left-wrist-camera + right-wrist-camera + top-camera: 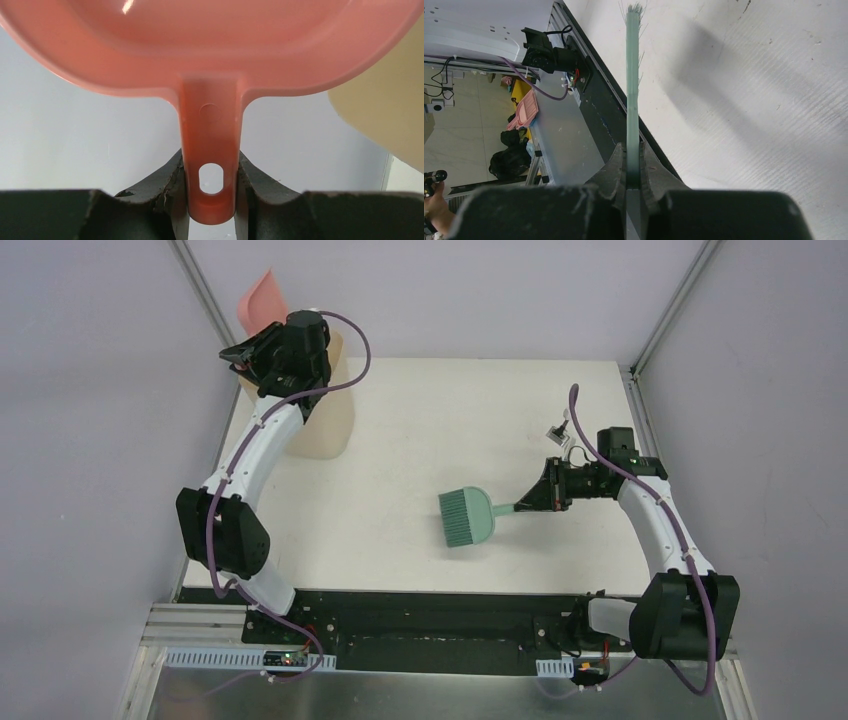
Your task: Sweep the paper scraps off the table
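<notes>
No paper scraps show on the white table (420, 420) in any view. My left gripper (250, 358) is shut on the handle of the pink dustpan (262, 298), held tilted up over the cream bin (325, 410) at the back left. In the left wrist view the pads (172, 175) clamp the dustpan handle (210, 150); the pan looks empty. My right gripper (532, 502) is shut on the handle of the teal hand brush (466, 517), held low over the table's middle right. In the right wrist view the brush (632, 75) runs edge-on from between the pads.
The black front edge (430, 605) runs along the near side of the table. Metal frame posts stand at the back corners. A small white connector (557, 428) on a cable lies near the right arm. The bin's wall (385, 115) shows at right in the left wrist view.
</notes>
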